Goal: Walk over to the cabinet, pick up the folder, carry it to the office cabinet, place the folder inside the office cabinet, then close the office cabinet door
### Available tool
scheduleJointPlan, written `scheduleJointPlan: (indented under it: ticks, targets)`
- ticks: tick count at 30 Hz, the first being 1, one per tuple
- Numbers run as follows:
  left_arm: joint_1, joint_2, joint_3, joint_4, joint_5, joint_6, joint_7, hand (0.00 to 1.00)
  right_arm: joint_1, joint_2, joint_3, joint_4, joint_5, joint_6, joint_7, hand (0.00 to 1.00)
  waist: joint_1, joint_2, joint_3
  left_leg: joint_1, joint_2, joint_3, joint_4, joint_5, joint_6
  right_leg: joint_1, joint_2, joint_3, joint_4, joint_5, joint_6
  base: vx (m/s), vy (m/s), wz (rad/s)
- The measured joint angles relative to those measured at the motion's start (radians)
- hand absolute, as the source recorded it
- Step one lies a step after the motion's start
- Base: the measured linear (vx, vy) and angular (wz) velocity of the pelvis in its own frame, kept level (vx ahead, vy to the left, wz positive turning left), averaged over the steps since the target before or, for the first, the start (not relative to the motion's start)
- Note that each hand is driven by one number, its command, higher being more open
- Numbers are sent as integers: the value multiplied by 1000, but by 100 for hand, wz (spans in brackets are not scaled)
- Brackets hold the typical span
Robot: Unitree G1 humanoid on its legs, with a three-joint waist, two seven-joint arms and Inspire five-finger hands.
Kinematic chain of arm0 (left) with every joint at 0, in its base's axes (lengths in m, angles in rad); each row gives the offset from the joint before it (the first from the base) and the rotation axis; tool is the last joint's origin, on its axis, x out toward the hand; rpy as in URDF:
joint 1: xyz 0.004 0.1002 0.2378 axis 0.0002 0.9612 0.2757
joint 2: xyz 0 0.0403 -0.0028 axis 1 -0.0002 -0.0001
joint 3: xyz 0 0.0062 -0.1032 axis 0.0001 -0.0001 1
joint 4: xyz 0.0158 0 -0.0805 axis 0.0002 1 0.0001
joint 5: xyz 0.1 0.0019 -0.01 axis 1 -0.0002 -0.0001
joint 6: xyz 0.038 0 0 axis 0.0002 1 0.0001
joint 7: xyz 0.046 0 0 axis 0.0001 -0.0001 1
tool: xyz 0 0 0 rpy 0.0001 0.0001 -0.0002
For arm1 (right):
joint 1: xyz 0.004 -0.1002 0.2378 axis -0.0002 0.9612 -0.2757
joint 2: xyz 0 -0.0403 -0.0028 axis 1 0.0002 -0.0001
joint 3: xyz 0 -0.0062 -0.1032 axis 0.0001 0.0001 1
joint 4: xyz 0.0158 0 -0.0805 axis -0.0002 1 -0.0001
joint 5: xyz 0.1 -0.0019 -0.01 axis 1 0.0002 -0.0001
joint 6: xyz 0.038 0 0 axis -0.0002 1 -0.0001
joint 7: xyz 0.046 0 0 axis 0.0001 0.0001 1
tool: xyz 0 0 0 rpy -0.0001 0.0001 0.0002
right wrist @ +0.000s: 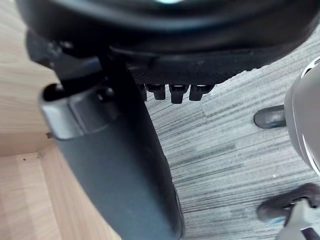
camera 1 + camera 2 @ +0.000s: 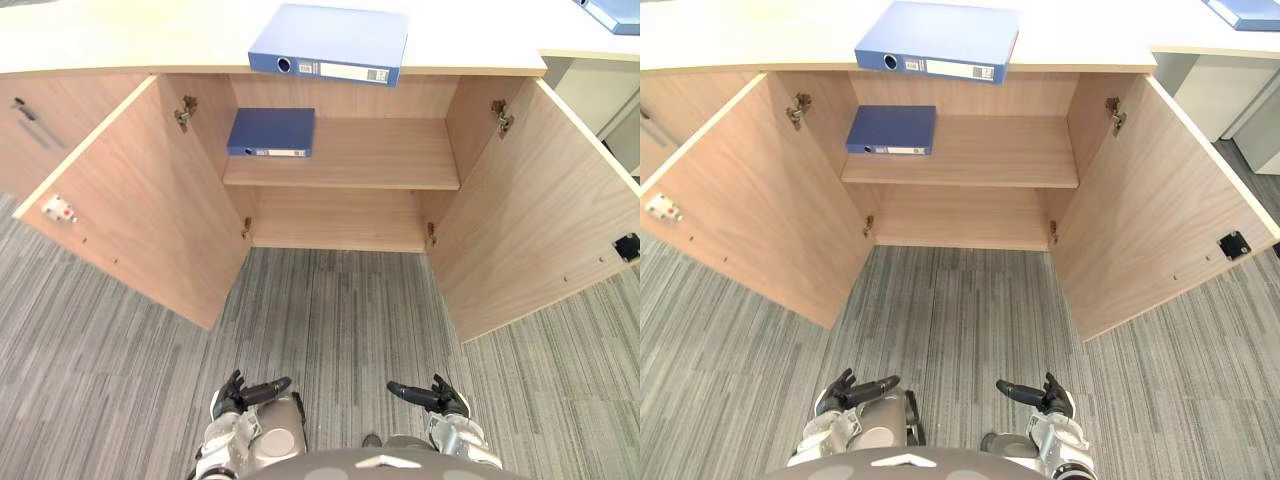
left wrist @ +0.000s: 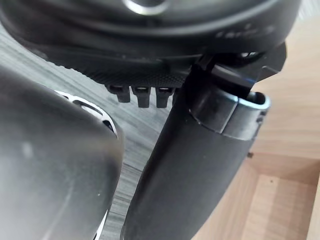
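While keeping left hand [image 2: 245,398] and right hand [image 2: 437,397] low, slack-fingered and empty, risks jamming the left door [image 2: 140,200] against the shelved folder [image 2: 271,132], or nudging the top folder [image 2: 330,42] overhanging the countertop [image 2: 100,40].

Cabinet [image 2: 150,35]: pale wood grain throughout, shelf [image 2: 380,155] included. On top of the cabinet, a folder [image 2: 330,38] in mid blue with a white spine label [image 2: 352,71]. On the shelf, a second folder [image 2: 272,128], darker blue, also white-labelled. Carpet [image 2: 330,320] before the cabinet: grey, streaked with fine light and dark lines. Left door [image 2: 140,215] carries a white fitting [image 2: 60,209] with a red spot; right door [image 2: 520,220] a black fitting [image 2: 627,247].
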Motion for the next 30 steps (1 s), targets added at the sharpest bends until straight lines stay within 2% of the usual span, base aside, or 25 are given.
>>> scheduleJointPlan:
  ticks: [1,2,3,4,6,7,8,10,11,13,15,16,18,19,20,21,22,23,24,25,27,29,30]
  targets:
    - [0,-3,-2,0,1,0,2,100,4,0,0,-7,0,0,-3,100,0,6,-4,-4,-3,-10,-67,28,0,3,-5,6,1,-17,14,421,316,-49]
    - [1,-5,-2,3,0,1,5,100,11,-3,0,-9,0,0,-7,100,1,14,-9,-8,-4,-15,-97,125,27,15,-11,21,5,-42,35,234,204,-24]
    - [-1,5,2,4,0,2,4,100,8,1,1,-4,0,2,-11,100,2,2,-19,0,-24,-5,-90,105,32,20,-28,30,9,-53,38,433,308,-19]
    - [3,17,3,5,11,0,9,100,24,23,0,-6,0,1,-13,100,0,-33,-44,-1,-56,22,-84,56,49,-2,-67,60,35,-51,28,438,301,-20]
    - [1,23,16,15,7,4,10,100,29,37,1,-6,-1,6,-9,100,23,-50,-57,35,-64,70,-65,11,66,-34,-103,116,132,-49,28,449,304,-46]
    - [3,23,13,19,5,8,14,100,28,41,2,-6,-1,8,-7,100,27,-53,-59,74,-70,96,-69,-11,76,-59,-118,138,224,-45,34,521,381,-66]
    - [4,25,10,33,9,10,14,100,24,40,14,-8,-1,9,-3,100,30,-52,-58,135,-83,118,-86,-33,89,-130,-139,160,413,-17,66,407,318,-56]
    - [2,32,3,51,11,12,15,100,16,39,34,-19,-3,9,5,100,22,-51,-57,206,-100,131,-121,-47,97,-247,-150,195,694,16,99,380,265,-26]
    - [7,32,-1,55,11,17,17,100,11,39,38,-36,-3,0,15,100,9,-45,-53,282,-116,129,-169,-48,99,-333,-149,173,865,9,88,363,173,3]
    - [8,31,-4,54,10,23,19,100,11,40,40,-57,-4,-10,21,100,-1,-44,-55,361,-123,126,-238,-49,98,-408,-146,111,903,-3,71,395,75,16]
    - [11,29,-3,55,8,24,20,100,8,39,40,-68,-5,-20,25,100,-1,-42,-54,421,-122,124,-297,-44,82,-474,-137,57,841,-28,44,354,-35,11]
    - [19,26,-3,56,5,24,21,100,5,39,40,-68,-5,-23,27,100,-3,-39,-56,463,-115,121,-338,-38,71,-497,-114,28,726,-38,26,383,-110,13]
    - [19,27,-4,66,3,24,22,100,-4,39,40,-63,-5,-23,32,100,-6,-38,-56,507,-109,107,-378,-33,57,-510,-76,23,522,-24,21,406,-158,26]
    - [22,35,-3,71,3,24,19,100,-2,40,40,-50,-5,-21,31,100,-8,-50,-62,525,-125,81,-397,-36,34,-496,-59,44,359,96,4,344,-162,37]
    - [17,28,-2,86,3,23,19,100,-3,35,34,-44,-5,-24,31,100,-10,-38,-59,539,-118,54,-403,-46,16,-489,-51,38,382,95,-9,437,-198,42]
    - [17,-1,5,98,6,25,23,100,-6,15,28,-31,-10,-22,29,100,-7,4,-76,539,-90,19,-406,-33,2,-479,-33,17,388,77,-22,523,-259,37]
    - [21,-13,5,94,11,25,21,100,-7,7,23,-22,-10,-21,27,100,-9,17,-81,536,-74,-5,-384,-19,-6,-463,-30,-3,381,44,-28,511,-267,36]
    - [20,-15,5,93,13,25,20,100,-7,6,21,-20,-10,-22,26,100,-9,20,-79,520,-64,-17,-351,-15,-10,-451,-29,-15,380,31,-34,454,-290,51]
    - [14,-13,6,90,13,25,17,100,-8,5,21,-18,-11,-20,21,100,-15,23,-77,458,-36,-47,-201,-9,-15,-412,-27,-44,358,13,-37,301,-230,64]
    - [7,-10,13,83,13,26,16,100,-7,3,22,-15,-10,-8,14,100,-18,19,-70,358,7,-71,17,18,-32,-356,-22,-72,319,7,-44,275,-219,60]
    - [14,-10,13,56,12,24,17,100,-5,3,22,3,-9,-2,9,100,-8,16,-67,288,56,-38,190,11,-36,-272,-12,-88,262,7,-47,237,-138,21]
    - [23,-12,12,40,13,22,17,100,-4,3,22,12,-5,0,8,100,-5,12,-67,265,66,8,149,2,-36,-214,-11,-91,217,8,-47,171,-24,-1]
    - [25,-12,11,33,13,23,16,100,-4,5,22,14,-3,2,7,100,-4,12,-67,250,64,27,79,-1,-36,-194,-10,-91,197,9,-46,145,101,-9]
